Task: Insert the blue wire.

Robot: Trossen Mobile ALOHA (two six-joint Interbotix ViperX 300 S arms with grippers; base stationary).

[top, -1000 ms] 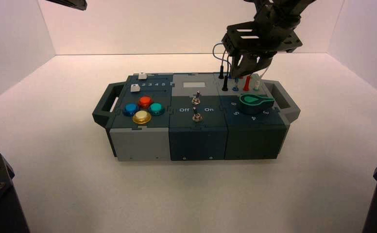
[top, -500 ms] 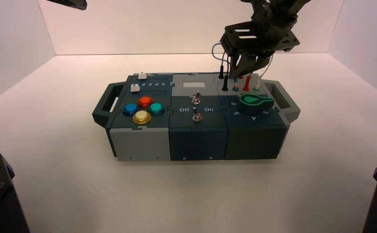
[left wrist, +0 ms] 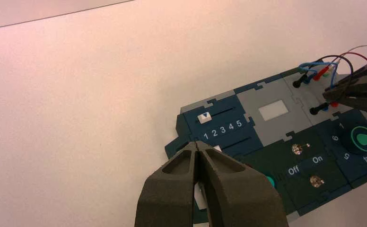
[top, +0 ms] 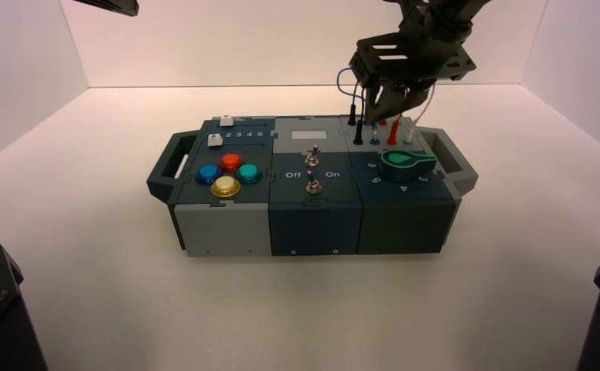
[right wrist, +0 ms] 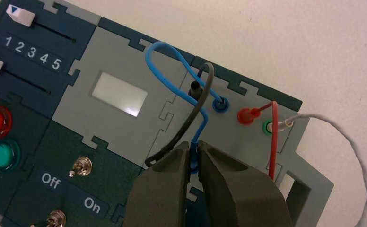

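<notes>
- Gripping blue wire [right wrist: 165, 80]: right claw [right wrist: 194, 144], closed on plug [right wrist: 194, 152], box's [top: 316, 229] far right
- Lead likely light, floppy; hold stiffer plug
- Left claw [left wrist: 196, 144]: idle, closed, box's left

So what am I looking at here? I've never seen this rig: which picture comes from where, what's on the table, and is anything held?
It's a robot with two arms. One picture looks down from above and behind them; the other two come from cameras on the left and right wrists.

On the table sits a box with coloured buttons, sliders, toggle switches, a green-marked knob and, at its far right, plugged wires: black, blue, red, white.

The right gripper is over that wire panel, closed on the near plug of the blue wire, whose other end sits in a far blue socket. The left gripper waits off the box's left side, shut and holding nothing.
</notes>
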